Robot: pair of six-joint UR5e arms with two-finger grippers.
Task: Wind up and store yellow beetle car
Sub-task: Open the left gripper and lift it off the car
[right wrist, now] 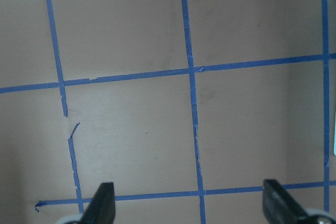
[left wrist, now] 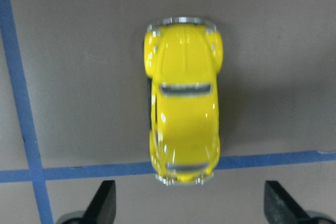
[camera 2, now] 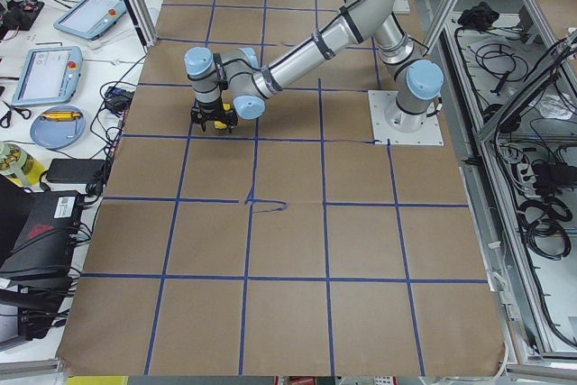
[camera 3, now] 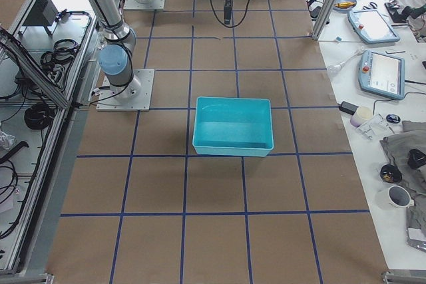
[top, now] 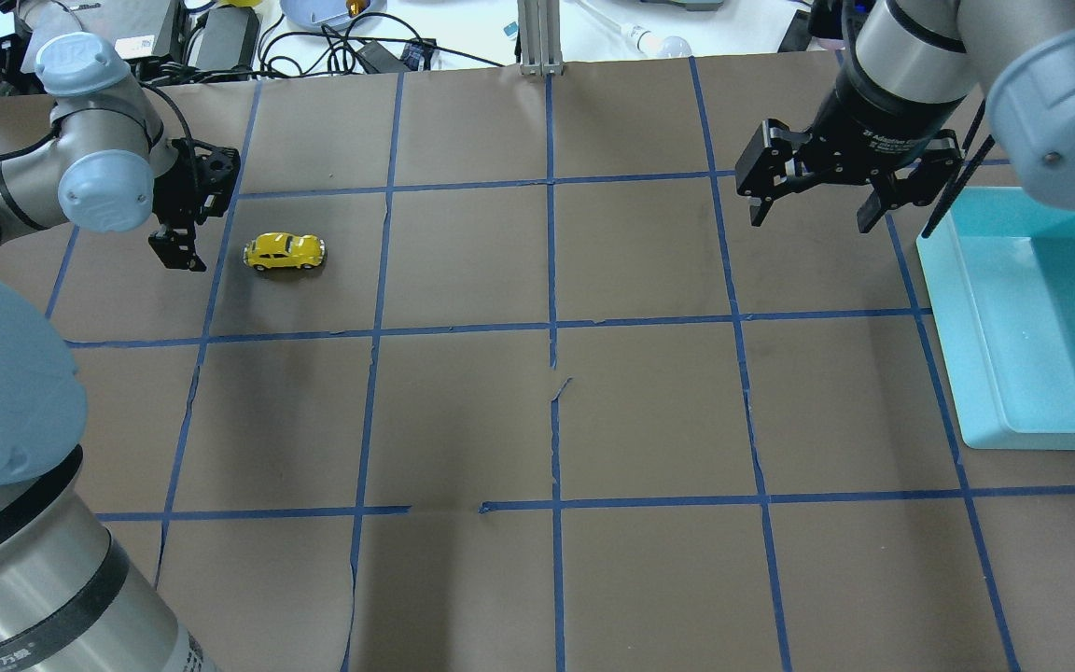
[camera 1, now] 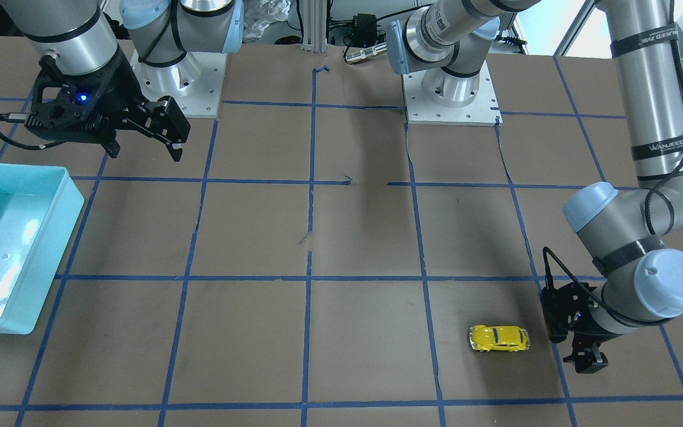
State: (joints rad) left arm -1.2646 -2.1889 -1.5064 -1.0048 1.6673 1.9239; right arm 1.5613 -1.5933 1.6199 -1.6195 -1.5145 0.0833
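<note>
Yellow beetle car [top: 284, 251] beside a blue tape line [left wrist: 94, 172], near wide-spread left hand [top: 178, 248] (right hand [top: 813, 217] likewise agape)

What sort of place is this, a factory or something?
Probably a robotics lab: a left arm and right arm bolted to a tape-gridded table, control tablets on a side bench, a toy car as test object.

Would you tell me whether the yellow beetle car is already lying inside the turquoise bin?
No, the yellow beetle car sits on the table, far from the turquoise bin.
</note>
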